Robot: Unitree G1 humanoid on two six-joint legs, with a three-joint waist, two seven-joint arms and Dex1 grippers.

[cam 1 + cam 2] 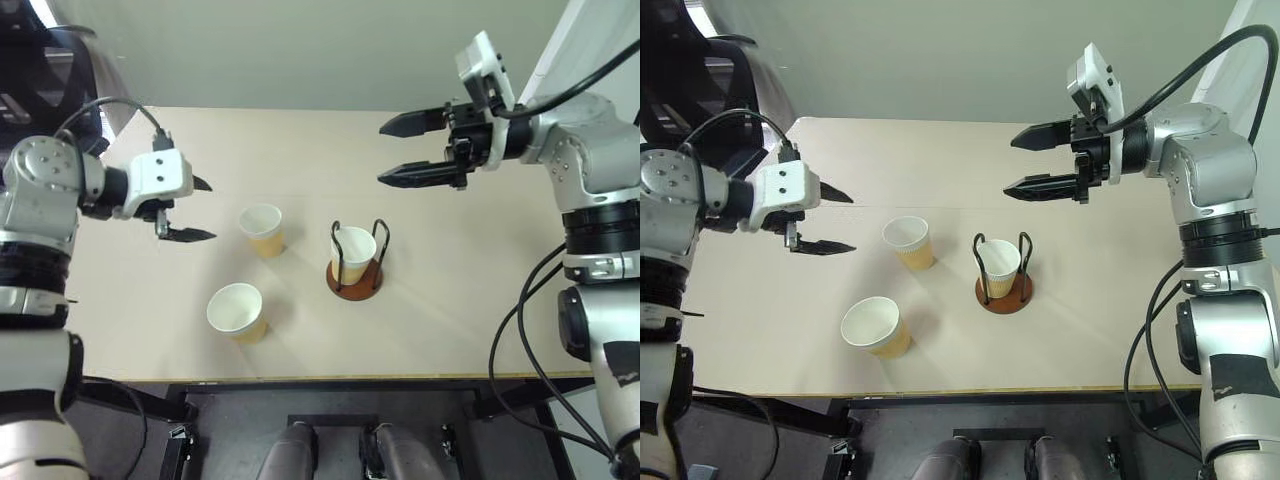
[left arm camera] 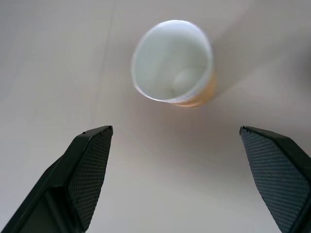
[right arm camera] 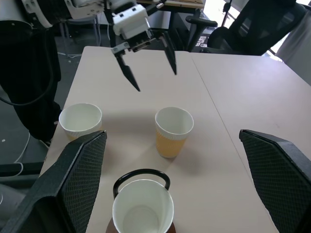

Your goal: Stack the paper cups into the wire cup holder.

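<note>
Cups of tapered yellow-tan paper: one (image 1: pixel 352 250) sits inside the wire cup holder (image 1: pixel 355 277), two (image 1: pixel 262 229) (image 1: pixel 236 311) stand loose on my matte beige table (image 1: pixel 450 300). My left pincer (image 1: pixel 192 210) and right pincer (image 1: pixel 400 150) gape wide, empty.

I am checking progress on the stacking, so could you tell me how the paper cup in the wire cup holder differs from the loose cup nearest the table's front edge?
The cup in the wire cup holder sits inside the black wire loops on the brown disc; the front cup stands bare on the table. The held cup leans slightly; the front cup stands apart, to the robot's left. Both are tan outside, white inside, mouth up, and empty.
</note>
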